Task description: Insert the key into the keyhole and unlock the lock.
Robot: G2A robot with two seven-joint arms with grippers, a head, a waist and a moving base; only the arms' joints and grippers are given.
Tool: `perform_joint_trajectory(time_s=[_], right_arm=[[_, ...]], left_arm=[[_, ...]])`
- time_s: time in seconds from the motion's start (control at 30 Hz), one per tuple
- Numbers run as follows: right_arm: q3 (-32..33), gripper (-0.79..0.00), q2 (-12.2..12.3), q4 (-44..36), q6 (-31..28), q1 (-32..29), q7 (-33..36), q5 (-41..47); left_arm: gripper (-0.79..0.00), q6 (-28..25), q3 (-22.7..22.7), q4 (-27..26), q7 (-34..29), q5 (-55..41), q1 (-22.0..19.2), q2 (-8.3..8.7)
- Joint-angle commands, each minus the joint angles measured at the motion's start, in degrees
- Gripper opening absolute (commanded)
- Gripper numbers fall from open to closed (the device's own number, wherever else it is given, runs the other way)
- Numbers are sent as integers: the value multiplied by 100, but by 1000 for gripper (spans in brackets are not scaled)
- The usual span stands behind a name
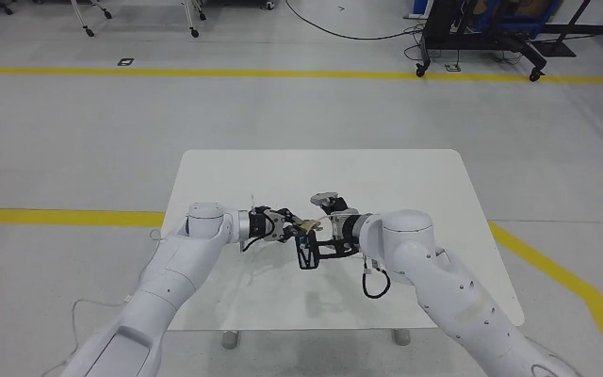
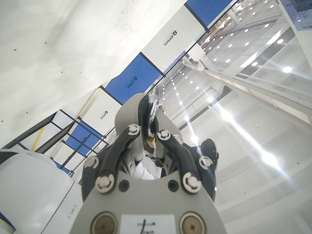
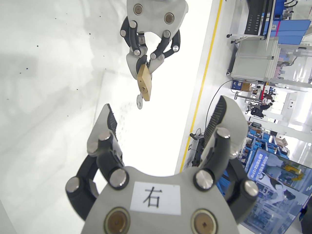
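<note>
Between the closed fingers of the left claw [image 3: 143,68] sits a brass lock [image 3: 144,82], gripped at its shackle end so the body juts out free above the table [image 1: 424,179]. The right wrist view gives this plainly: a flat golden block with a dark keyhole in its end face, and a small silver key [image 3: 139,102] with a ring head just beside that end; whether key and lock touch cannot be told. The left wrist view adds what that one hides, the shiny steel shackle [image 2: 157,105] curving up between the pads, with a sliver of brass beneath it. The right claw [image 3: 165,110] is spread wide and holds nothing, its ribbed pads facing the lock from near by. In the top view the two claws meet slightly toward 9 o'clock of the table's middle, the left arm coming in from 8 o'clock and the right from 4 o'clock, the lock a tan speck between them.
</note>
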Motion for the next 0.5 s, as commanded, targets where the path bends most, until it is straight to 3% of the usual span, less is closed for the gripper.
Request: perform_joint_trajectory(time_s=[0.0, 0.37, 0.47], right_arm=[[-4, 0, 0, 2, 2, 3, 4, -5], [4, 0, -2, 20, 47, -20, -49, 42], [359, 0, 4, 546, 149, -189, -903, 1165]], left_arm=[[-785, -10, -15, 6, 43, -18, 2, 1], [-785, -365, -123, -26, 190, -58, 32, 14], [-785, -506, -199, -34, 188, -120, 48, 25]])
